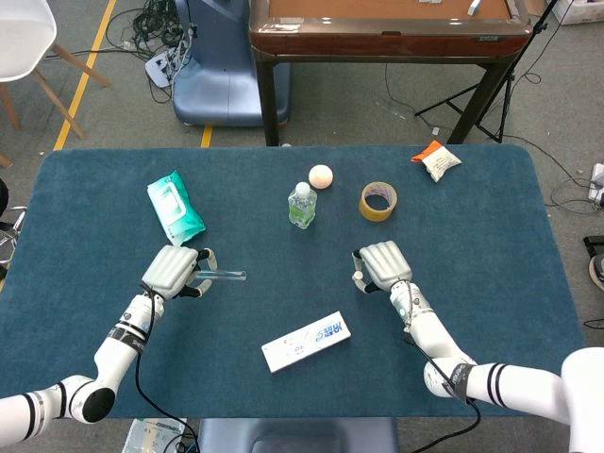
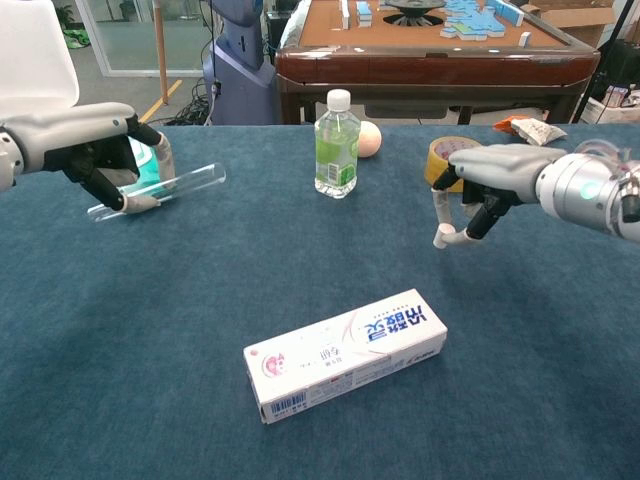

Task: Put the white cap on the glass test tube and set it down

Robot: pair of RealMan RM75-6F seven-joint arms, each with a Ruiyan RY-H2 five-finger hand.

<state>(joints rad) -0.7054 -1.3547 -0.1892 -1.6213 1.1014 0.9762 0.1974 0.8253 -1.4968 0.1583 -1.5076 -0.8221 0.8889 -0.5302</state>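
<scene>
My left hand point(image 1: 175, 271) point(image 2: 95, 150) holds the glass test tube point(image 2: 165, 189) point(image 1: 222, 276) above the table's left side, lying nearly level with its open end pointing right. My right hand point(image 1: 379, 264) point(image 2: 495, 178) is raised over the right half of the table and pinches the small white cap point(image 2: 441, 236) between thumb and fingertip; in the head view the cap point(image 1: 358, 279) shows only as a pale speck at the hand's left edge. A wide gap separates cap and tube.
A white toothpaste box point(image 1: 306, 342) point(image 2: 345, 353) lies front centre. Behind stand a green water bottle point(image 1: 302, 206) point(image 2: 337, 145), a peach ball point(image 1: 321, 176), a tape roll point(image 1: 377, 201) point(image 2: 455, 161), a teal wipes pack point(image 1: 175, 209) and a snack packet point(image 1: 437, 159).
</scene>
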